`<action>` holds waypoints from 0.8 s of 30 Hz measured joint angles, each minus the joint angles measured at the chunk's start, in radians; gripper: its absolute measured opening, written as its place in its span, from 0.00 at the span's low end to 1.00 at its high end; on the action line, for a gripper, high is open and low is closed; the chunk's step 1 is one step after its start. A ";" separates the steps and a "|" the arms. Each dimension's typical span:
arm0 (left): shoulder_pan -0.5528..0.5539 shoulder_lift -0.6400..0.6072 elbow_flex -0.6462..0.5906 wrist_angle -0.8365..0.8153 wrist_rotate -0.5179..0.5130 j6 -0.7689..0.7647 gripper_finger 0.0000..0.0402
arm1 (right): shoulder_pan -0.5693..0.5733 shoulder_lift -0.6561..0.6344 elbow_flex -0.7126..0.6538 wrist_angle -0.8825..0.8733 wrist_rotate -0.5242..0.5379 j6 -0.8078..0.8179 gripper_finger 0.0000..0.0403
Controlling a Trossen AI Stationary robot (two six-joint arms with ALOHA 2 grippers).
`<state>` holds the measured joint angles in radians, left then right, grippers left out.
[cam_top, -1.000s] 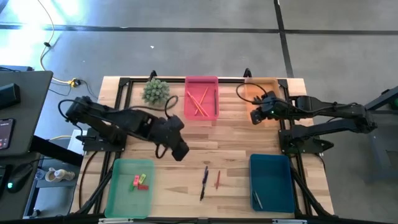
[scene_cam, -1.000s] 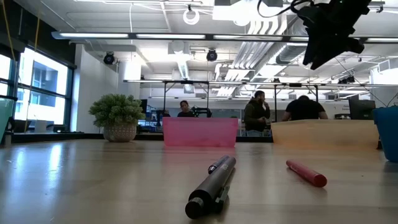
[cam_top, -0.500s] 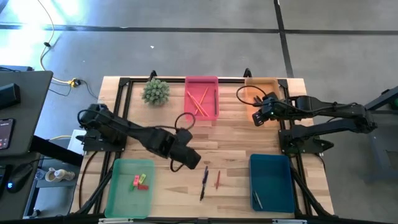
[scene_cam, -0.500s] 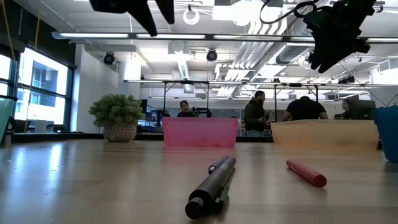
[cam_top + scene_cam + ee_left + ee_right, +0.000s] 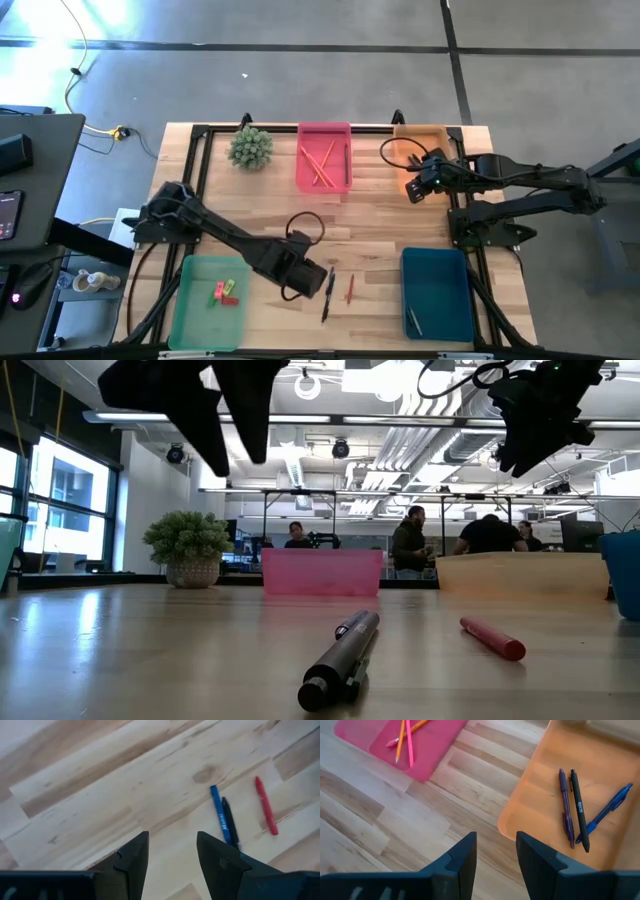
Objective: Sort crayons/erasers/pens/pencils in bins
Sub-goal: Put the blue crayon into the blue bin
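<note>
A blue pen (image 5: 220, 813) and a black pen (image 5: 230, 822) lie side by side on the bare table, with a red crayon (image 5: 265, 805) just to their right (image 5: 350, 289). My left gripper (image 5: 315, 275) hangs open above the table just left of the pens (image 5: 327, 293), touching nothing. My right gripper (image 5: 412, 187) waits open at the near left corner of the orange bin (image 5: 425, 150), which holds pens (image 5: 577, 807). Pencils (image 5: 322, 160) lie in the pink bin (image 5: 324, 157) and erasers (image 5: 224, 292) in the green bin (image 5: 209, 300).
The teal bin (image 5: 437, 293) sits near the table's right near corner with one thin stick inside. A potted plant (image 5: 250, 147) stands at the far edge, left of the pink bin. Bare wood lies between the four bins. People sit in the room beyond the table (image 5: 412, 545).
My left gripper has swung from the table's middle toward the near edge and to the right, ending beside the pens on the table, and it has come lower in the low view. The pens and crayon have not moved.
</note>
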<state>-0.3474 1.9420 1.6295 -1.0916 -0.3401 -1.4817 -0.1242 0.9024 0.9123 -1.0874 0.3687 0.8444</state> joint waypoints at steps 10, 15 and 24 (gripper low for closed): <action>0.013 0.109 0.000 0.202 0.001 0.037 0.39 | 0.000 0.000 0.000 0.000 0.009 -0.002 0.32; 0.044 0.158 0.000 0.300 0.004 0.101 0.39 | 0.000 0.000 0.000 0.000 0.009 -0.008 0.32; 0.085 0.215 -0.001 0.394 0.044 0.173 0.39 | 0.000 0.000 0.000 0.000 0.009 -0.008 0.32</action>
<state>-0.2628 2.1567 1.6283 -0.6976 -0.2962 -1.3091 -0.1241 0.9022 0.9119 -1.0870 0.3775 0.8364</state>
